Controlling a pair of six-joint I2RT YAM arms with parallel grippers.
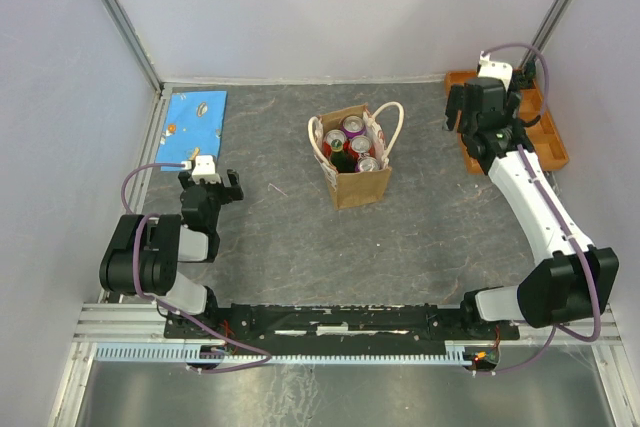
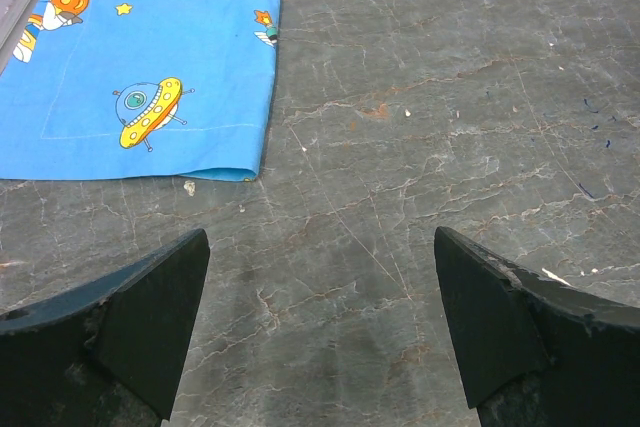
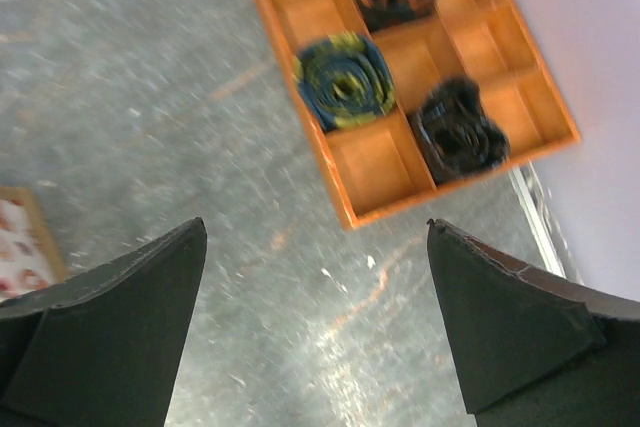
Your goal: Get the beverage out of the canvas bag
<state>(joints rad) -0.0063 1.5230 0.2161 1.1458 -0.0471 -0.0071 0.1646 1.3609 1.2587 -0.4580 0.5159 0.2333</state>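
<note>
The left tool point(image 2: 320, 242) hangs with its fingers spread apart over bare surface point(image 1: 300, 247) near the left edge, just short of the blue cloth point(image 2: 140, 57) that lies in the far left corner. It holds nothing. The right tool point(image 3: 315, 232) is likewise apart and empty, raised near the far right corner beside the orange tray point(image 3: 370, 162) of rolled cloths. The canvas bag point(image 1: 358, 187) stands upright toward the far middle of the surface, well apart from both tools. Its mouth is open upward and its white handles point(image 1: 396, 122) flop outward, so the cans point(image 1: 357, 128) packed inside show their tops. That open mouth invites a reach straight down from above. No can has been lifted yet, and I judge the right tool better placed to swing across, while the left could steady the bag's wall so it does not tip.
</note>
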